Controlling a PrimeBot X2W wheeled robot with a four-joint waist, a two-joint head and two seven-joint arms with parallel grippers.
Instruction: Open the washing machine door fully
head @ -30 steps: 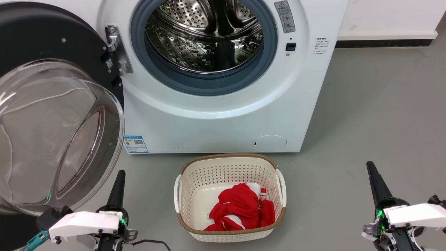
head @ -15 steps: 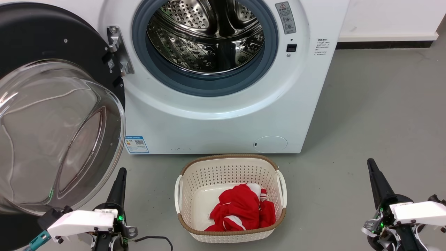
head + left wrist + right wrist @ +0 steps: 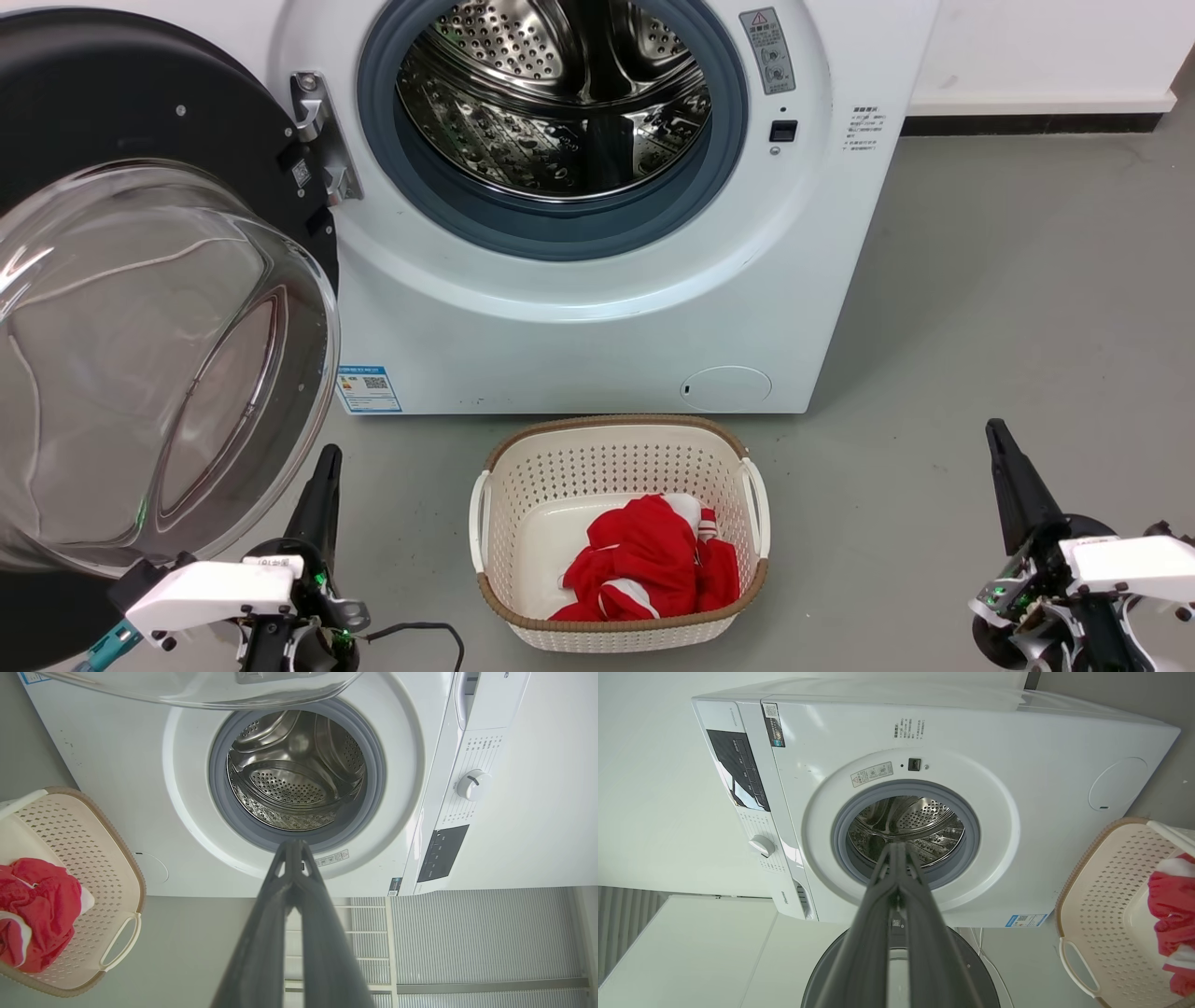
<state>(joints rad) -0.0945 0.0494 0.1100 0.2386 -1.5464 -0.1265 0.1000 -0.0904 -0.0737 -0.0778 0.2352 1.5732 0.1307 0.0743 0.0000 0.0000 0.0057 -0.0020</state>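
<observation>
Hovering at the lower left of the head view, the left gripper (image 3: 327,459) had its jaws pressed together on nothing, tips pointing up-frame near the glass bowl's rim. At the lower right, the right gripper (image 3: 997,435) was likewise closed and empty above the floor (image 3: 980,308). Between them sat the laundry basket (image 3: 616,457) holding red cloth (image 3: 653,560). The washing machine door (image 3: 140,308) stood wide open at the left, upright on its hinge (image 3: 317,140), bowl bulging toward the camera. Behind, at upper centre, the washing machine (image 3: 579,327) showed its drum (image 3: 560,103).
</observation>
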